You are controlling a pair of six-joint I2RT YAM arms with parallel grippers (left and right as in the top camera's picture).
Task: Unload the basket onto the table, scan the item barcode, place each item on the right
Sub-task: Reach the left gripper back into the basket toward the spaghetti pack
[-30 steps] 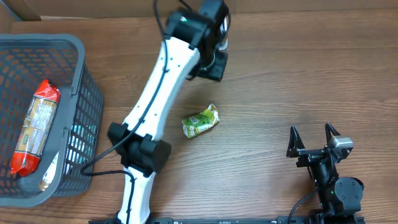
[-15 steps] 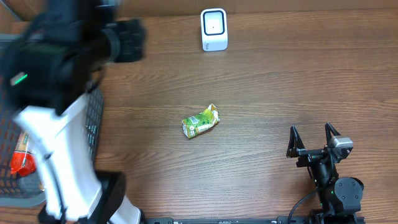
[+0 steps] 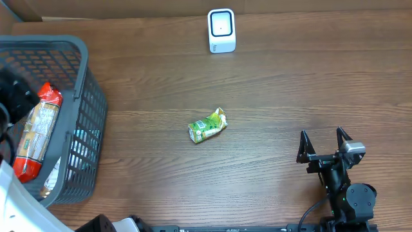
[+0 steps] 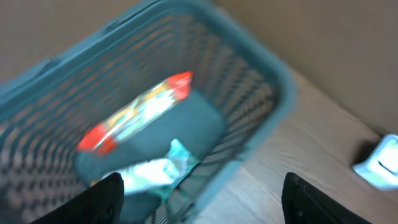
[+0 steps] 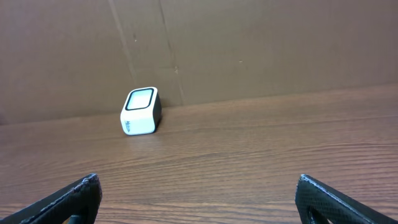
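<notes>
Currently, left pincer [image 4: 202,182]: hangs over the basket [image 4: 273,81], spread wide, nothing between the fingers.
right pincer [image 3: 321,133]: sits low at the near right of the surface [image 3: 290,84], wide apart and empty, faces the barcode scanner [image 3: 221,30].
item, likely: red-ended snack packet [image 3: 37,129], lies lengthwise inside the basket at the far left, well apart from the scanner; judged the item only from the left pincer above it.
other candidate: crumpled green pouch [image 3: 207,125], loose at mid-surface between basket and scanner, touching nothing.
also in basket: pale wrapper [image 4: 155,171] just beside the packet, too blurred to name.
handling: probably light, soft, crinkly film; likely slippery and easy to crush; contents perhaps brittle.
where to grip: across the narrow width near the middle, from above, with a gentle squeeze; a sealed end as fallback; little room on the side nearest the basket wall.
barcode: not visible in any view; cannot tell which face carries it.
risk: slipping out, or folding over the code on the way to the scanner.
</notes>
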